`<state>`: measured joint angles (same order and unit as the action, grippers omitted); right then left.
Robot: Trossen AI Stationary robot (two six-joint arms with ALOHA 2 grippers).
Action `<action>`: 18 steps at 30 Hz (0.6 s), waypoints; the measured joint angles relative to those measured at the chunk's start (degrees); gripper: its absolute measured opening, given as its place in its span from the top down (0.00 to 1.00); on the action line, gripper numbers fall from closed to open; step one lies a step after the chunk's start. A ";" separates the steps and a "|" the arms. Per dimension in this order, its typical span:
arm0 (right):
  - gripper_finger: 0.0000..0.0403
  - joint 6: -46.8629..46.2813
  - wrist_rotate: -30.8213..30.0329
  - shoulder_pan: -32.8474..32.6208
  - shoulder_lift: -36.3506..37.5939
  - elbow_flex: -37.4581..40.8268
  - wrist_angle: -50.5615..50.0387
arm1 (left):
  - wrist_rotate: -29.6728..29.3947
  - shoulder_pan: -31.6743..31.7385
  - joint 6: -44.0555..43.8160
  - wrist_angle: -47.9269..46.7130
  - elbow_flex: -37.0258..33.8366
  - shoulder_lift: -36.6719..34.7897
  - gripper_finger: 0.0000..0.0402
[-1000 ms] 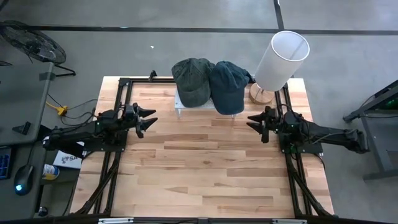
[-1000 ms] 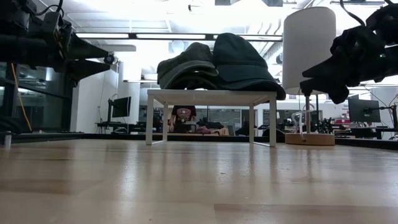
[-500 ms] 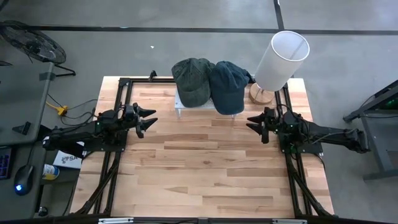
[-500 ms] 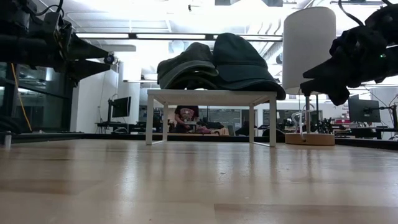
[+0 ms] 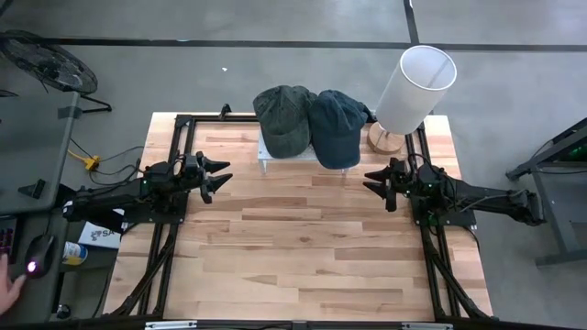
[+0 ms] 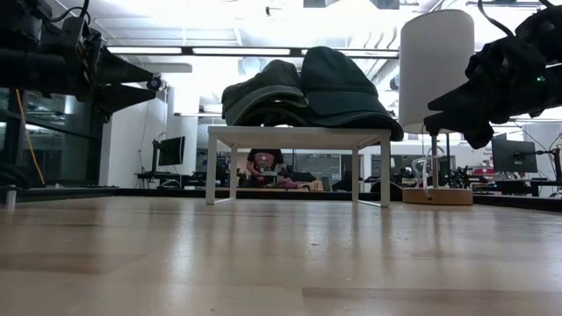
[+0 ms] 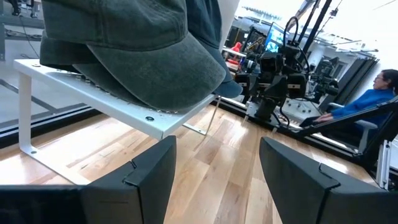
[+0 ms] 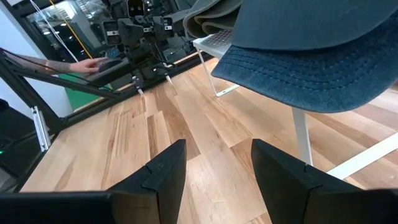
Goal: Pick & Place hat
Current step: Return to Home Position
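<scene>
On the shelf (image 6: 299, 132), green caps (image 5: 282, 117) and blue caps (image 5: 337, 126) sit stacked. The left claw (image 5: 223, 174) and right claw (image 5: 370, 181) hang released, unmoved this past second, so home looks reached.

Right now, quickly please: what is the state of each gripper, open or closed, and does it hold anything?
Left gripper: open, holding nothing.
Right gripper: open, holding nothing.

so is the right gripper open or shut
Open. In its wrist view the right gripper shows its two fingers well apart, with nothing between them but the bare table.
</scene>
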<state>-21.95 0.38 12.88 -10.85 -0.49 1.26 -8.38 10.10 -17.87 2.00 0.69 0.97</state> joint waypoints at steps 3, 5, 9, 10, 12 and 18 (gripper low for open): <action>0.57 -0.10 0.00 0.00 0.00 0.00 0.02 | 0.00 0.01 0.00 0.00 0.00 0.00 0.44; 0.58 -0.04 0.00 0.00 0.00 0.00 0.02 | 0.00 -0.01 0.00 0.00 0.00 0.00 0.44; 0.58 -0.13 0.00 0.00 0.00 0.00 0.02 | 0.00 0.01 0.00 0.00 0.00 0.00 0.44; 0.58 -0.08 0.00 0.00 0.00 0.00 0.02 | 0.00 0.01 0.00 0.00 0.00 0.00 0.44; 0.58 0.01 0.00 0.00 0.00 0.00 0.02 | -0.01 -0.01 0.00 0.00 0.00 0.00 0.44; 0.58 -0.05 0.00 0.00 0.00 0.00 0.02 | -0.02 0.00 0.00 0.00 0.00 0.00 0.44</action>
<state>-22.00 0.38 12.88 -10.85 -0.49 1.28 -8.40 10.10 -17.87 2.00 0.69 0.97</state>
